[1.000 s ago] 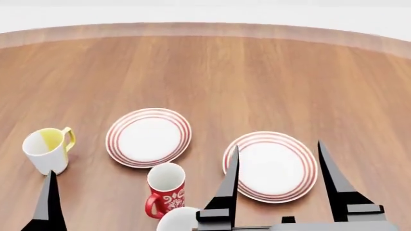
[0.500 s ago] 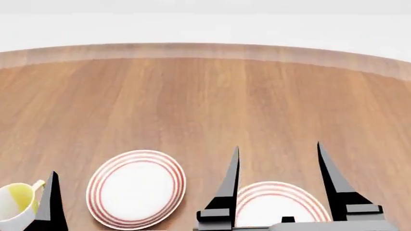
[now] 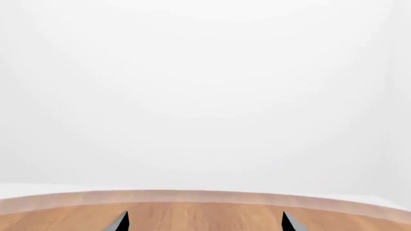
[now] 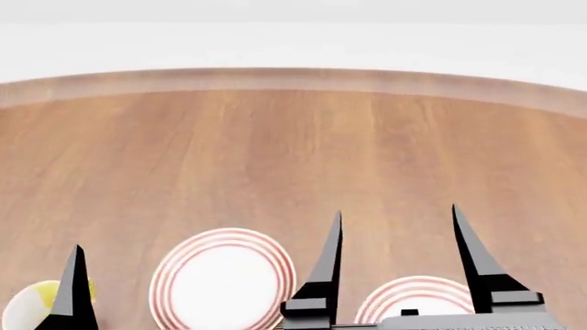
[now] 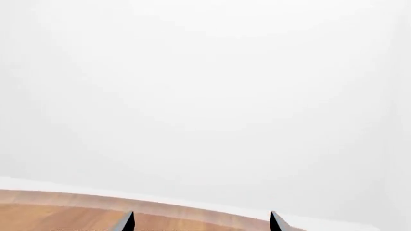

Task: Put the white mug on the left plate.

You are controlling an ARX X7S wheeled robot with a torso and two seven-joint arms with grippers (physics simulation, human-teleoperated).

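The white mug is out of view now. The left plate, white with thin red rings, lies on the wooden table near the bottom of the head view. My right gripper is open and empty; its two black fingers stand up to the right of that plate. Only one finger of my left gripper shows in the head view, at the lower left. In the left wrist view the left gripper has its tips wide apart with nothing between them. The right wrist view shows the right gripper likewise open.
The second ringed plate lies behind my right gripper's fingers. A white mug with yellow inside is at the bottom left, partly hidden by the left finger. The table's far edge runs across the top, with white floor beyond.
The head view has tilted upward: plates and mugs slid toward the bottom of the frame, and the red mug and the white mug's rim dropped out of sight. The grippers stay open.
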